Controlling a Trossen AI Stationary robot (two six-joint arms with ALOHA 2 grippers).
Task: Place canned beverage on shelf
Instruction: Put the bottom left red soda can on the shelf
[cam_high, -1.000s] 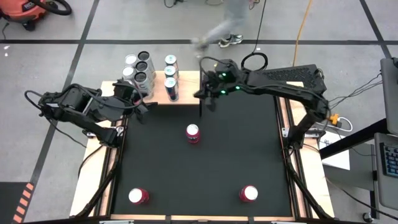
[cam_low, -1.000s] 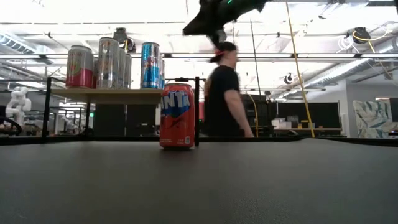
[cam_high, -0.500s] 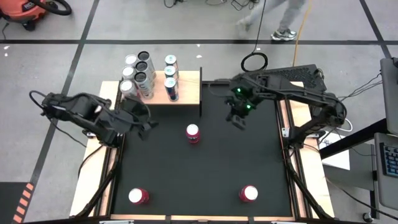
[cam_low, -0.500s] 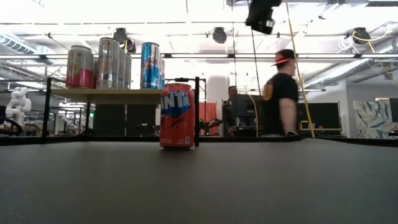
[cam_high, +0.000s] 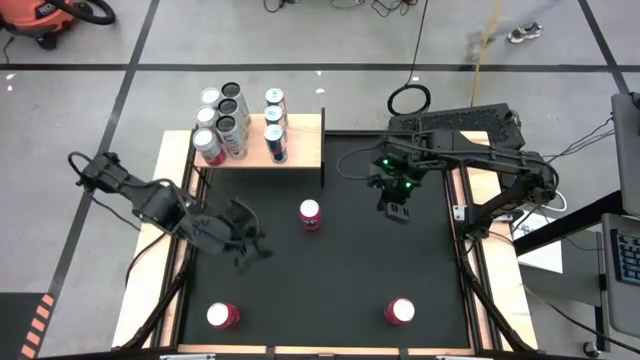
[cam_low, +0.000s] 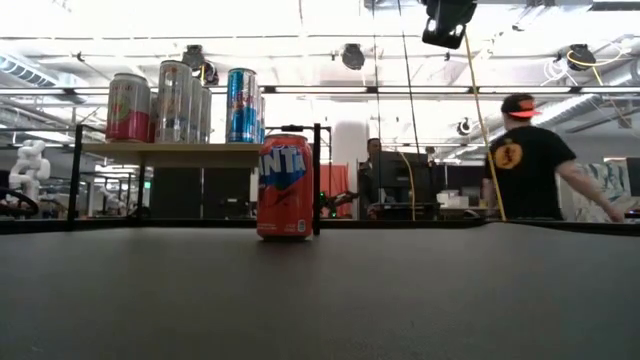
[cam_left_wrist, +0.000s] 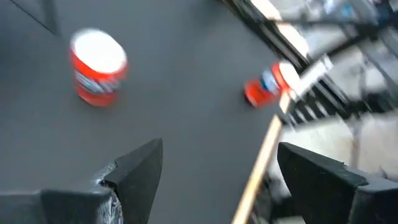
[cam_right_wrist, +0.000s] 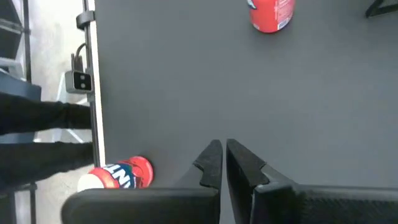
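Three red cans stand upright on the black mat (cam_high: 330, 270): one in the middle (cam_high: 310, 214) (cam_low: 285, 187), one near left (cam_high: 222, 316), one near right (cam_high: 400, 311). The pale wooden shelf (cam_high: 303, 150) (cam_low: 170, 153) stands at the far left on thin black supports and carries several cans (cam_high: 232, 120). My left gripper (cam_high: 253, 238) (cam_left_wrist: 219, 149) hangs open over the mat, left of the middle can, nothing between its fingers. Two red cans (cam_left_wrist: 98, 65) (cam_left_wrist: 270, 87) show beyond it. My right gripper (cam_high: 396, 212) (cam_right_wrist: 224, 144) (cam_low: 445, 35) is shut and empty, high over the mat to the right of the middle can.
The shelf's black corner post (cam_low: 316, 180) stands just behind the middle can. Bare mat lies between the three cans. Wooden strips (cam_high: 170, 260) border the mat on both sides. Beyond the far edge a person (cam_low: 530, 160) walks through the room.
My left gripper has left the shelf's near left corner and gone down toward the near edge and the right, out over the mat, still open. My right gripper has swung from the shelf's right end toward the table's right and tipped downward, still shut. No can has moved.
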